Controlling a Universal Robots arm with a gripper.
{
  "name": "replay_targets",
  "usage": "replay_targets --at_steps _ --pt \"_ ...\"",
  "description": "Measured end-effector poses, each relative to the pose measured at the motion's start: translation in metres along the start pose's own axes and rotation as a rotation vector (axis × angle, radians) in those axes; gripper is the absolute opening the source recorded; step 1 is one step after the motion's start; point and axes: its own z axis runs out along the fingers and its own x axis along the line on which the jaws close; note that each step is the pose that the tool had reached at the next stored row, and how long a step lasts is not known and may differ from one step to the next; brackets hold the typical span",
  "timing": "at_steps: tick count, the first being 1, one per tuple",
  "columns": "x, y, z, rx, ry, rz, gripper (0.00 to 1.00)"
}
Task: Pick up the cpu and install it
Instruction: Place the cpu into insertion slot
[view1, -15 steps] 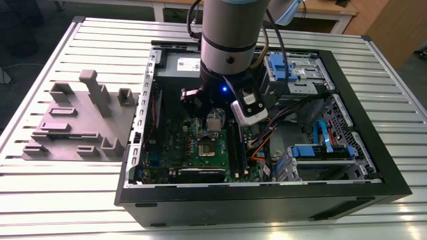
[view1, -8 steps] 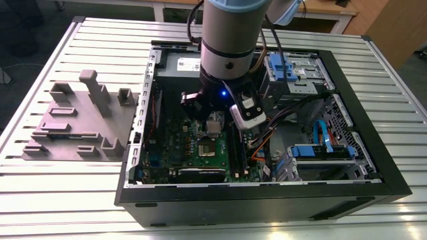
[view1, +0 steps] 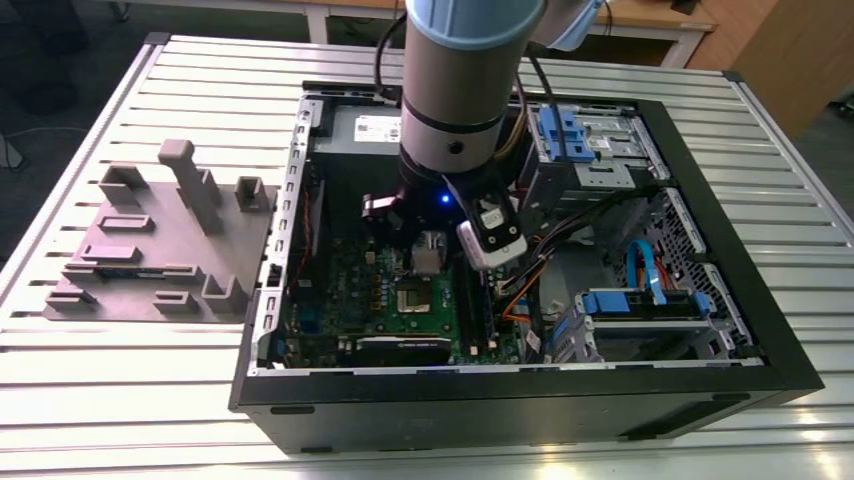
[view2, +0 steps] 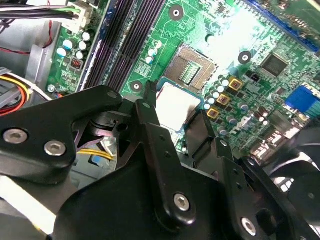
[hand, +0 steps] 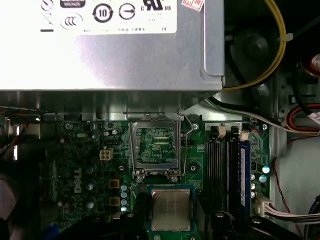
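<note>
1. The computer case (view1: 534, 400) lies on the table (view1: 134, 400). The block (view1: 160, 250) is on the table at the exterior view's left of the case.
2. The board (hand: 90, 165) lies inside the case, with the power supply (hand: 110, 60) at its far end.
3. The socket (hand: 156, 145) sits on the board, beside the memory slots (hand: 220, 160).
4. The cpu (hand: 171, 210) is clamped between the fingers of the gripper (hand: 174, 225), over the board and just beside the socket.
</note>
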Motion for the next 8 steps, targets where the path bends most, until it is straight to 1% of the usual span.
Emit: replay_targets --at_steps 1,6,8 --pt "0.0000 0.0000 0.0010 0.0001 0.0000 0.000 0.47" --pt "0.0000 0.0000 0.0014 0.0002 0.0000 0.000 0.47" --pt "0.0001 -0.0005 0.0021 0.0012 0.0000 0.000 0.47"
